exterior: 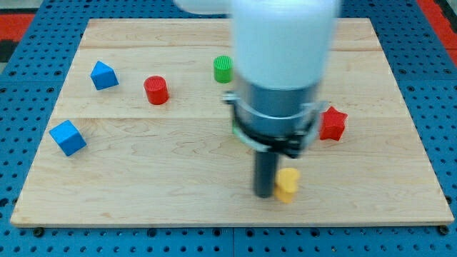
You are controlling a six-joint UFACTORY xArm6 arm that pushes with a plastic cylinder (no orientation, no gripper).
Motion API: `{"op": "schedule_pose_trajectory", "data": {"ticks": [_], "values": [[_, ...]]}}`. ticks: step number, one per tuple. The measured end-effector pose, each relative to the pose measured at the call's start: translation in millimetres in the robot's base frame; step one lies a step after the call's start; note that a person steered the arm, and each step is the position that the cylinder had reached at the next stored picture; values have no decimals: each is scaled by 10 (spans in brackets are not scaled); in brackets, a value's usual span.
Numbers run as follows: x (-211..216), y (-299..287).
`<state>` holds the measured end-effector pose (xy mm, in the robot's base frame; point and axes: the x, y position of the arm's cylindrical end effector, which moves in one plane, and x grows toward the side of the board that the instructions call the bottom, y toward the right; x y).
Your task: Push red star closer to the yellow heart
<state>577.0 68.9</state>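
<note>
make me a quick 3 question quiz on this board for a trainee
1. True or false: the red star is touching the yellow heart.
2. Multiple choice: which block is closest to my tip? A) green cylinder B) yellow heart C) red cylinder
3. Fill in: the two blocks at the view's left, on the wooden board, are both coloured ____.

Key
1. False: the star sits apart, up and toward the view's right of the heart.
2. B: the heart is right beside the tip, on its right in the view.
3. Blue: one blue block higher up and one blue block lower down.
</note>
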Motion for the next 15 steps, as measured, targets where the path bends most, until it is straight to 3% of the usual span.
{"op": "schedule_pose_trajectory", "data": {"ticks": [2, 3, 4, 6, 7, 8, 9, 11, 12, 14, 15], "values": [[34, 1285], [33, 1281], [-201, 725], [-1366, 718], [-1518, 748], [-1596, 711], [-1671, 1056], [-1172, 1188], [-1161, 1269], [-1531, 751], [-1416, 767]]}}
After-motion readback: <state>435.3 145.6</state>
